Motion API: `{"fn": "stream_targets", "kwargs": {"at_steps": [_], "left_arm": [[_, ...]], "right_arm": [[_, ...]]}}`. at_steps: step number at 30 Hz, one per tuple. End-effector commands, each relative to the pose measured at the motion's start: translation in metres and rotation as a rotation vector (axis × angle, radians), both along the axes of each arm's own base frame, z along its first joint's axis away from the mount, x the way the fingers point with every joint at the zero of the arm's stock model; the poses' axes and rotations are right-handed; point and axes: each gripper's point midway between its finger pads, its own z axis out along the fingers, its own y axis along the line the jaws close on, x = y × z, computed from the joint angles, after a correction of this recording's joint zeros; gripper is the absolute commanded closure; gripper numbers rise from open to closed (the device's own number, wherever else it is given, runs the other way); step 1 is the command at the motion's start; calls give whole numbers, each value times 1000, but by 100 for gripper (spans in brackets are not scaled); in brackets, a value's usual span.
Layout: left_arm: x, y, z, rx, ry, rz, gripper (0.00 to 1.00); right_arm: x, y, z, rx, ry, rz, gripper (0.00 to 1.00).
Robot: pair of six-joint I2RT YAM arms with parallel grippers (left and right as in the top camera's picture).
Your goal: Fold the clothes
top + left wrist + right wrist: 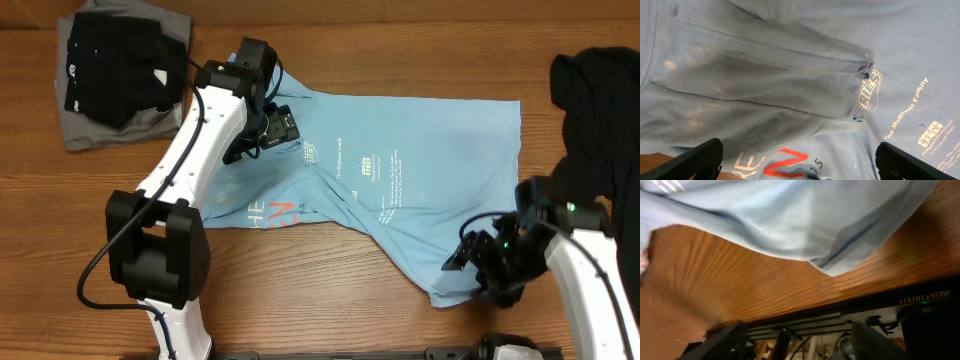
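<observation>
Both claws empty, the left wide open, the right partly open: left gripper (274,128) above the light-blue T-shirt (420,150) at upper left, right gripper (468,258) beside its lower-right hem.

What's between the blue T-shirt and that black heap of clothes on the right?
Only a narrow strip of bare wooden table separates the light-blue T-shirt from the black garment, as the overhead view shows.
</observation>
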Motion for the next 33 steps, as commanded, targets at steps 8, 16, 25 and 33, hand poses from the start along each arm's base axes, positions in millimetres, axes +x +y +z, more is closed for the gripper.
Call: {"fn": "stream_targets", "kwargs": {"at_steps": [8,16,25,33], "left_arm": [[-1,-3,4,-22,12,-24,0],[-6,-2,3,-18,30,-24,0],[-6,-2,3,-17,33,-23,0],[-7,-1,3,-16,37,-23,0]], "right_arm": [[-11,1,-35,-47,63,-266,25],[-25,2,-78,-60,116,-377,25],[-23,2,-90,-57,86,-377,33],[-22,2,-90,-57,84,-376,52]]}}
